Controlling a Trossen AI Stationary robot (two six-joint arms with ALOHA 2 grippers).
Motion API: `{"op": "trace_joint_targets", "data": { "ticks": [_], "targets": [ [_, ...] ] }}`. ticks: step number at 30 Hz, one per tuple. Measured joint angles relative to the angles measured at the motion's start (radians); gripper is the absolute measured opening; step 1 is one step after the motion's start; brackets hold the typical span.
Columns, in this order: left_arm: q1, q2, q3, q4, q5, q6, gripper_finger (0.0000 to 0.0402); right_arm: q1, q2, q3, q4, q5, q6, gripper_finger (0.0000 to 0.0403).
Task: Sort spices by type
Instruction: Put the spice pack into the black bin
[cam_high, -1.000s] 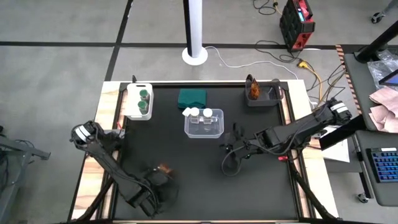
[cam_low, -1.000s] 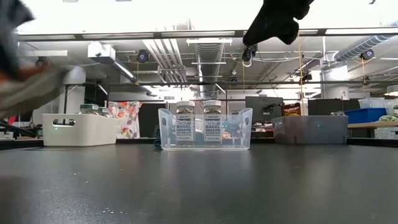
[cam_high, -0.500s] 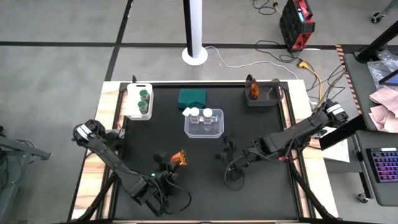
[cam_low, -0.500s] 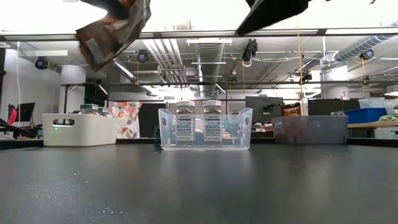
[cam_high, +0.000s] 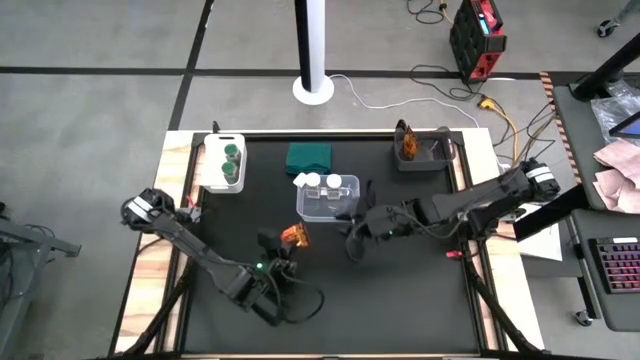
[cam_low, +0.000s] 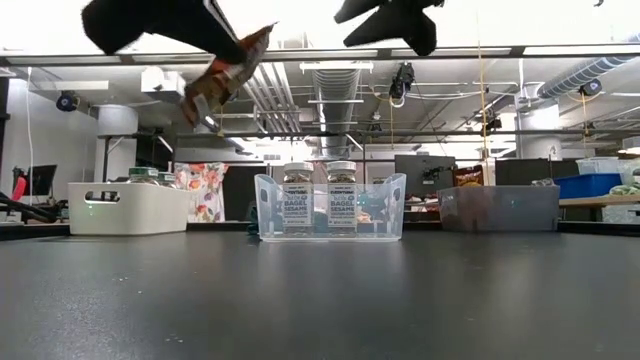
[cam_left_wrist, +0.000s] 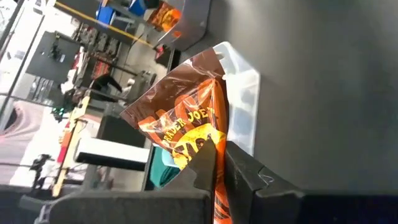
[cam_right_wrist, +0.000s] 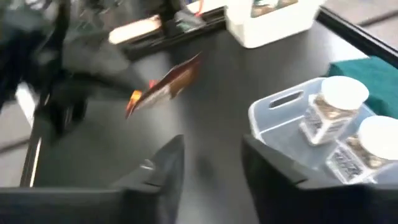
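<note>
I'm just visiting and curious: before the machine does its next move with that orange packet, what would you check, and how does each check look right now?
1. Left tool clamped on the orange packet: ok.
2. Packet lifted off the table: ok.
3. Right tool open, empty: ok.
4. Right tool apart from the packet: ok.
5. Grey bin with the other packet has room: cannot tell.
6. White-lidded jars upright in the clear bin: ok.

Robotics lab or workshop. Bare ceiling ducts (cam_low: 335, 85) and pipes overhead, grey floor taped with black lines (cam_high: 195, 60). Black-topped desk (cam_high: 420, 290) on a wooden frame, red equipment case (cam_high: 477, 40) and loose cables (cam_high: 500, 115) beyond its far right corner.
</note>
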Motion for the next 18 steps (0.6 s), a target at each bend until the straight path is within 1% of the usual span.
{"op": "trace_joint_targets", "data": {
  "ticks": [2,5,7,11,14,18],
  "targets": [
    [0.020,0.002,0.008,0.004,-0.001,0.026,0.0000,-0.030,0.000,0.005,-0.008,-0.017,0.034,0.0178],
    [0.045,0.012,0.026,0.038,-0.003,0.085,0.0000,-0.082,0.005,0.007,-0.002,-0.124,0.071,0.0212],
    [0.064,0.027,0.050,0.066,-0.001,0.130,0.0000,-0.116,0.014,0.007,0.012,-0.190,0.092,0.0226],
    [0.094,0.061,0.111,0.070,-0.005,0.203,0.0000,-0.167,0.024,0.013,0.021,-0.275,0.111,0.0242],
    [0.109,0.085,0.129,0.058,-0.001,0.221,0.0000,-0.179,0.024,0.021,0.023,-0.330,0.111,0.0249],
    [0.128,0.103,0.141,0.047,-0.001,0.224,0.0000,-0.177,0.024,0.029,0.023,-0.341,0.109,0.0257]
  ]
}}
